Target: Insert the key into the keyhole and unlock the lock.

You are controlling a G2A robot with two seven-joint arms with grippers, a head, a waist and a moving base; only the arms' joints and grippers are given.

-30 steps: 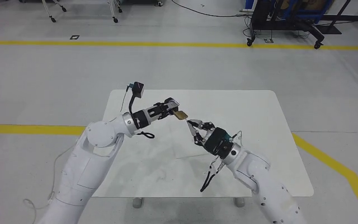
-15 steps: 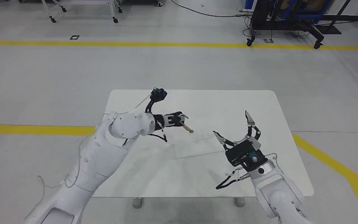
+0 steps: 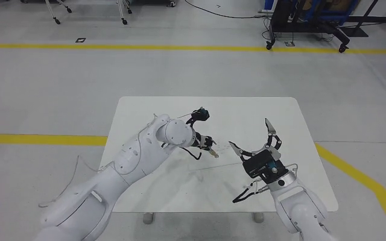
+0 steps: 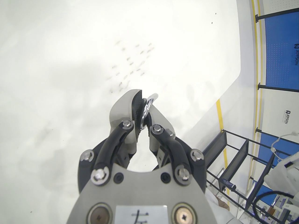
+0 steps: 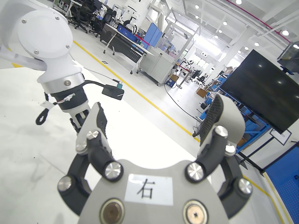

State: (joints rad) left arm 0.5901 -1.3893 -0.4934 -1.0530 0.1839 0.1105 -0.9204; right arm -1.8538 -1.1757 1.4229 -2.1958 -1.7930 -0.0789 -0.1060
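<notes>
My left gripper (image 3: 208,146) hovers over the middle of the white table (image 3: 289,120). It is shut on a small metal piece, which I take to be the lock (image 3: 214,153); a brass-coloured end pokes out past the fingertips. In the left wrist view the left gripper (image 4: 146,102) pinches a thin silvery edge of the lock (image 4: 147,105); the rest is hidden by the fingers. I cannot make out a separate key. My right gripper (image 3: 248,133) stands open and holds nothing, a short way to the right of the left one. In the right wrist view the right gripper (image 5: 157,101) shows wide open, with the left arm's wrist (image 5: 70,99) beyond it.
The tabletop carries a patch of small dark scuff marks (image 4: 130,66) just ahead of the left gripper. A rounded table corner (image 4: 236,78) lies further off. Black racks (image 4: 236,164) and a yellow floor line (image 3: 193,47) sit beyond the table.
The left arm has swung right and toward the table's middle with its piece. The right gripper, close to the lock a second ago, drew back to the right and opened, then stayed put.
</notes>
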